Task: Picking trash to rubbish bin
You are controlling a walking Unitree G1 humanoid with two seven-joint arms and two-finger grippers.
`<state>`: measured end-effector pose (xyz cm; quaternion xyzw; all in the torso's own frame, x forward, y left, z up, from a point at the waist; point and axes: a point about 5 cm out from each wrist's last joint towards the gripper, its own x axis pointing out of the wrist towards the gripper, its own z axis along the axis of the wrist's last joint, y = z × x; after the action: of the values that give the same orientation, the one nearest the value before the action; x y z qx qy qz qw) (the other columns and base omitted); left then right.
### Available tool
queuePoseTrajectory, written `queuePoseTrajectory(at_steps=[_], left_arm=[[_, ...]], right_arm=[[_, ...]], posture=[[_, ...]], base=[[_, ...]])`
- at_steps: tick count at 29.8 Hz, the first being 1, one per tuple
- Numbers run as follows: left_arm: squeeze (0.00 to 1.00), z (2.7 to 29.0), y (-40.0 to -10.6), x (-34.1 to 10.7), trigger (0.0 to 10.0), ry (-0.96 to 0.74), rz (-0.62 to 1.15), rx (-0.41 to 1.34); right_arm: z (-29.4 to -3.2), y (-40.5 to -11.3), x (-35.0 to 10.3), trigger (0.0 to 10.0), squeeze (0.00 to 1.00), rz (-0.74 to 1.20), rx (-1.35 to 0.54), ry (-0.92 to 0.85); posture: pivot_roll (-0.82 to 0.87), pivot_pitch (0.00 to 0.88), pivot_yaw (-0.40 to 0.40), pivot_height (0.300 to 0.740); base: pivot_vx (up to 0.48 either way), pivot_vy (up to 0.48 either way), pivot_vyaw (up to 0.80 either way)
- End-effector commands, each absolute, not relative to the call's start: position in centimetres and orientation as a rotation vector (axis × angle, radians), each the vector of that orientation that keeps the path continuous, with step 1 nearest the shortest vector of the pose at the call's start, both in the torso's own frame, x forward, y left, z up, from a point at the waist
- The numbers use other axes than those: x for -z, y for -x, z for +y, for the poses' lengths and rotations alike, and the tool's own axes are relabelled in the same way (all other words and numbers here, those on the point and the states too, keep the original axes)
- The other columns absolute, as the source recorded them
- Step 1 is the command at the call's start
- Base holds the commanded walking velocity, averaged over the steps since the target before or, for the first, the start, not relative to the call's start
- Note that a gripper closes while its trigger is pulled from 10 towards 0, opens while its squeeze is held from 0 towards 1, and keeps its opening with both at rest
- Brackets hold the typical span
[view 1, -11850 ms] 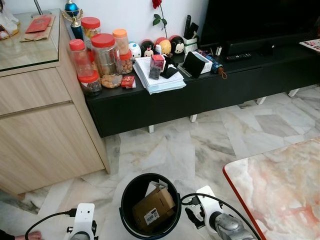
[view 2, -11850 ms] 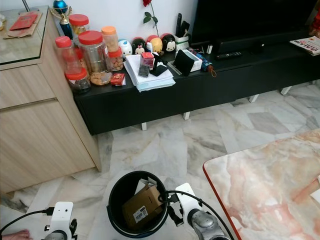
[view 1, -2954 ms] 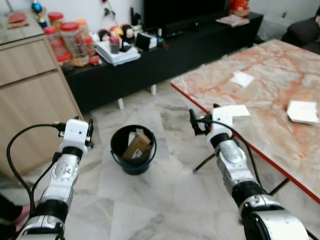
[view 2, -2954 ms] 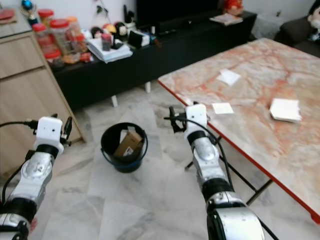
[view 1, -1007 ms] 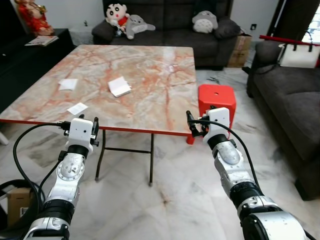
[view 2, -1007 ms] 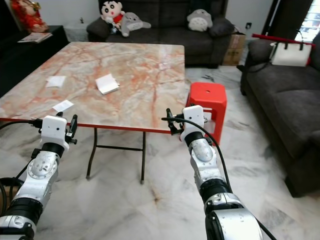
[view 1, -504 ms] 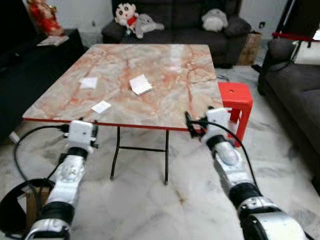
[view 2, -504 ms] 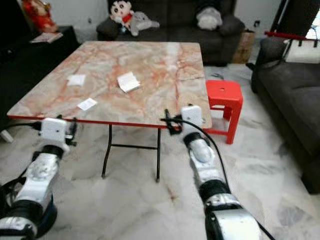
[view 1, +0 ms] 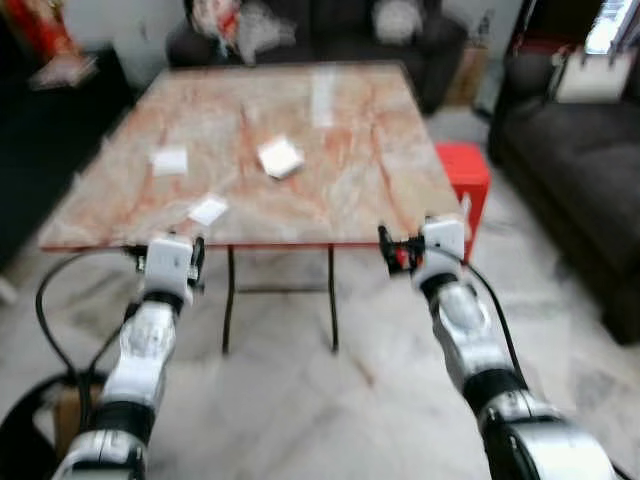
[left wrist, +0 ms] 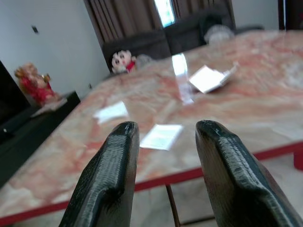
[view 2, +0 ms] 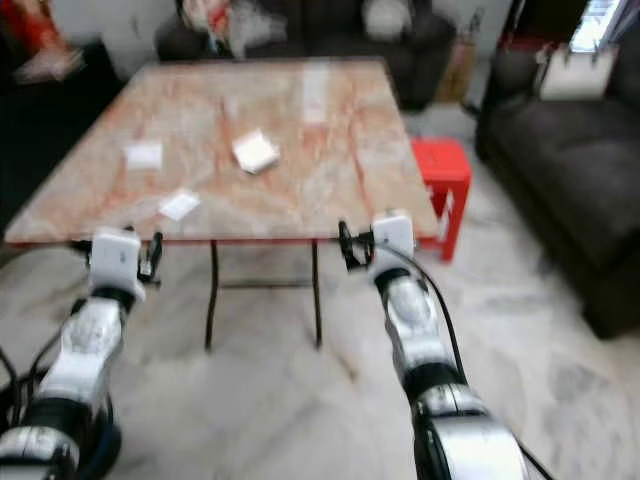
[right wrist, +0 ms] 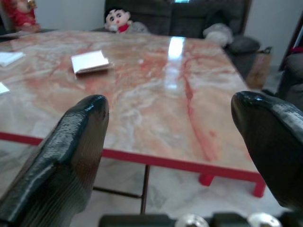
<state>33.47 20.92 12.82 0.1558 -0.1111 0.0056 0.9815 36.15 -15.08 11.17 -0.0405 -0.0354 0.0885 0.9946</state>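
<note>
My left gripper (left wrist: 163,142) and right gripper (right wrist: 170,118): fingers apart, empty, raised before marble table (view 1: 370,170) edge. Three paper scraps (view 1: 281,157) lie on tabletop, well apart from both grippers. Head views blurred.

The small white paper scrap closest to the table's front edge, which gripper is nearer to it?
Left. The left gripper hangs just short of the table edge, almost in line with the paper scrap. The right gripper is farther along that edge, toward the red stool.
</note>
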Motion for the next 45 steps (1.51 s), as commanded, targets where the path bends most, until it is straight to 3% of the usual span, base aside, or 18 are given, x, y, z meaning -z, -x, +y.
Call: queuePoseTrajectory(at_steps=[1, 20, 45], left_arm=[[0.00, 21.7, -33.4, -13.1, 10.0, -0.317, -0.217, -0.030], [0.00, 19.0, -34.4, -15.8, 10.0, -0.211, -0.306, -0.026], [0.00, 19.2, -34.2, -16.1, 10.0, -0.219, -0.296, -0.035]], right_arm=[[-13.8, -36.5, -11.9, 10.0, 0.00, -0.101, -0.209, 0.071], [-12.9, -37.1, -14.0, 10.0, 0.00, -0.176, -0.205, 0.037], [-12.3, -37.2, -14.7, 10.0, 0.00, -0.199, -0.225, 0.035]], posture=[[-0.01, 0.000, 0.014, 0.740], [-0.01, 0.000, 0.023, 0.740], [0.00, 0.000, 0.020, 0.740]], base=[[0.000, 0.435, 0.00], [0.000, 0.038, 0.00], [0.416, 0.000, 0.00]])
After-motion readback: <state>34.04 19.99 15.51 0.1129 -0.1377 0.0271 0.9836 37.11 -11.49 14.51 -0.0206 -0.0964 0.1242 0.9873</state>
